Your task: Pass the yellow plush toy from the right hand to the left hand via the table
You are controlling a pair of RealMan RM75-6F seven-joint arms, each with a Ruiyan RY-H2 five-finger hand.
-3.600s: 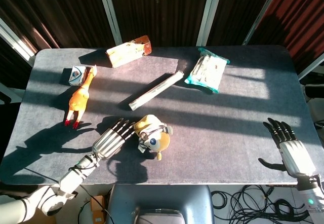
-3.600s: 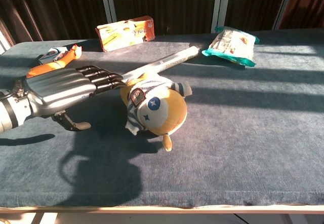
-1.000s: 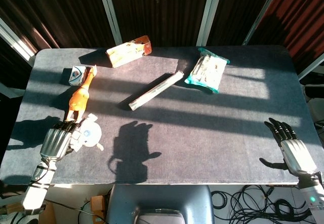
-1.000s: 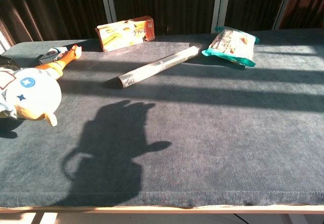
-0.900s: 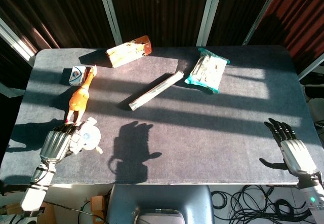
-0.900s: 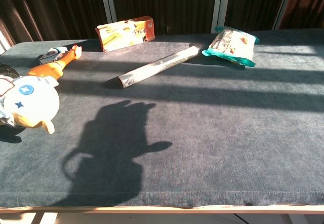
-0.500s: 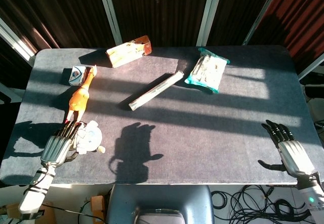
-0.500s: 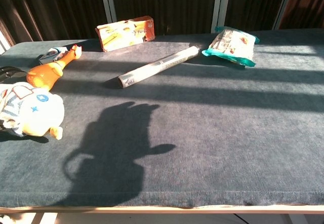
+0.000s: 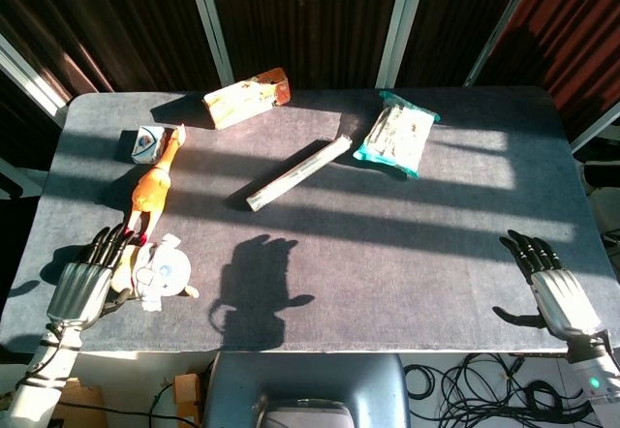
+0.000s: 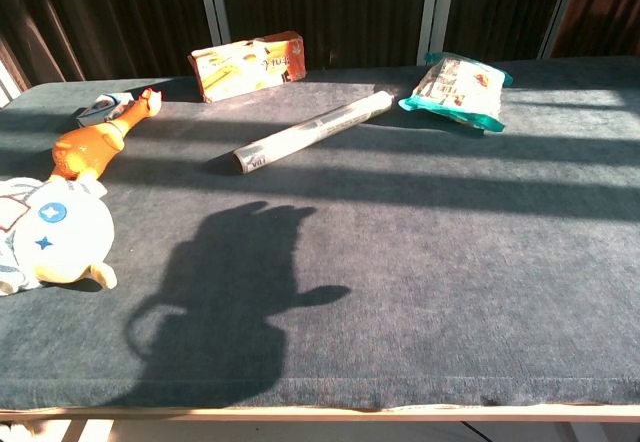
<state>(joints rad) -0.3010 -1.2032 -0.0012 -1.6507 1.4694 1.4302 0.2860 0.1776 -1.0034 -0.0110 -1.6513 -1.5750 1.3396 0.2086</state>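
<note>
— Where is the yellow plush toy (image 9: 155, 273)?

— Lying on the desk (image 9: 407, 244) near its front left corner, just beside the left hand (image 9: 82, 278). The chest view shows it at the left edge, resting on the grey cloth.

— Is the left hand holding it?

— From the head view, the fingers are stretched out and apart along the toy's left side, so the hand looks released. Whether the thumb side touches the plush is hard to tell, since the toy covers that part. The chest view does not show this hand.

— And the right hand (image 9: 557, 288)?

— At the front right corner of the desk, well apart from the toy, fingers spread and pointing away from the robot, thumb out to the side, grasping nothing.

— What else lies there?

— An orange rubber chicken (image 9: 153, 184) just behind the plush toy, its feet near it; a small blue-and-white packet (image 9: 143, 143) by the chicken's head; an orange box (image 9: 247, 97) at the back; a long foil-like roll (image 9: 298, 172) lying diagonally in the middle; a teal-edged packet (image 9: 395, 134) at the back right.
</note>
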